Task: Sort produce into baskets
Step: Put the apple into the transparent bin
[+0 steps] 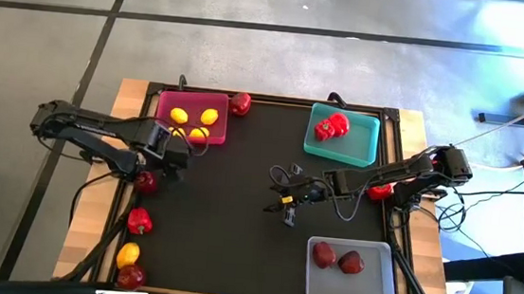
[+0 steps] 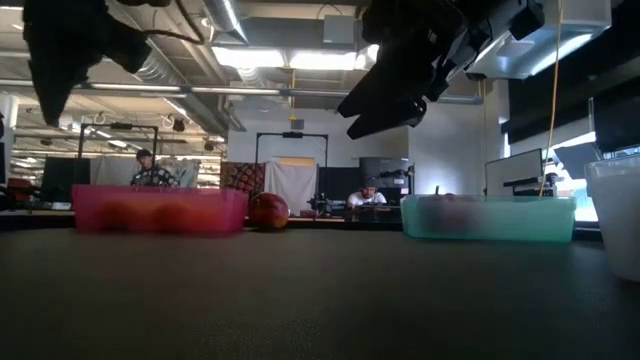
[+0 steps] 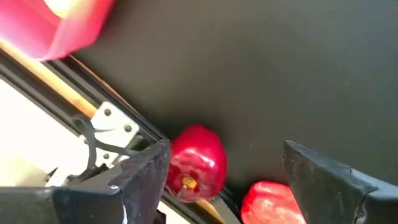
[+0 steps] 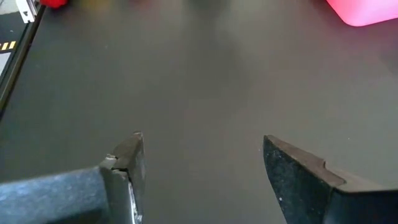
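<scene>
Table (image 1: 234,249) mat is bare mid-field. Left gripper (image 3: 227,177) is wide open, empty, over an apple (image 3: 198,163) at the left edge. It's probably light, hard, slick plastic; I'd pinch across its widest part. Right gripper (image 4: 202,165) gapes empty.

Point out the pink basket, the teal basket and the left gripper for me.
Pink basket (image 1: 167,116): high view, on its bare floor beside the lemons.
Teal basket (image 1: 362,142): high view, on its bare floor.
Left gripper (image 3: 227,180): left wrist view, midway between its open fingertips.

Partly hidden from me: red pepper (image 1: 381,189) under right arm; apple (image 1: 146,182) beneath left gripper (image 1: 174,155); pink basket (image 3: 62,25) cropped at frame edge.
</scene>
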You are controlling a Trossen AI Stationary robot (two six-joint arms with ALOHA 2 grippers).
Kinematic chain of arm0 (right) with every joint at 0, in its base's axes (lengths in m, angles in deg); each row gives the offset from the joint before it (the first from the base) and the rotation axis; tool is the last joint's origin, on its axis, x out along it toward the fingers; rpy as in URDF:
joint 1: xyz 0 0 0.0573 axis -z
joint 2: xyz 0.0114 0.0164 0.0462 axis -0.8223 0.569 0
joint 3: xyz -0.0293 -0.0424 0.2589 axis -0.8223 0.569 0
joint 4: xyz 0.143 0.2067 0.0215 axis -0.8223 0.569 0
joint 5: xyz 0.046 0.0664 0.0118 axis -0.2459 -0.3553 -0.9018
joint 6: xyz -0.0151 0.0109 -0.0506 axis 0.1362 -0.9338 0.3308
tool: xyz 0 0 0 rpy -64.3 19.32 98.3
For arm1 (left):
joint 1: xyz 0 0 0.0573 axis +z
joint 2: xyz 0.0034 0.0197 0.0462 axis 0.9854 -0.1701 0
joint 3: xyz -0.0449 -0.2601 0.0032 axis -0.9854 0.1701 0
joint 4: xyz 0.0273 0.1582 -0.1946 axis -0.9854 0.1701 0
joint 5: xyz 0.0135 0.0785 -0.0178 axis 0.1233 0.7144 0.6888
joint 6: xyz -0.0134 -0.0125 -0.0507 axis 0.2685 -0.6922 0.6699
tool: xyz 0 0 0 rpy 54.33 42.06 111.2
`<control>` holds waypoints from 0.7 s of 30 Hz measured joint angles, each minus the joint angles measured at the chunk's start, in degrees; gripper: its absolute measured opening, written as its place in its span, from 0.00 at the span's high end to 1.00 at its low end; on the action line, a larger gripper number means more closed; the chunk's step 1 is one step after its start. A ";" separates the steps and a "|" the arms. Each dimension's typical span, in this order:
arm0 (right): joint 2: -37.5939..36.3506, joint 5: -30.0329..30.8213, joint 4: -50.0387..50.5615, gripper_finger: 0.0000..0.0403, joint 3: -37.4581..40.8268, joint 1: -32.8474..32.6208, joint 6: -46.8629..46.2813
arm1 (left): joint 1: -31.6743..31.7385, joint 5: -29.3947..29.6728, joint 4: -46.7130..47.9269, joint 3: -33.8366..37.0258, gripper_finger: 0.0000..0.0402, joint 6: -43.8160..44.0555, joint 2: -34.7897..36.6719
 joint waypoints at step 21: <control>0.00 0.03 -0.52 0.41 0.00 0.00 0.67 | -3.92 -3.97 -0.38 6.36 0.25 -5.85 -0.45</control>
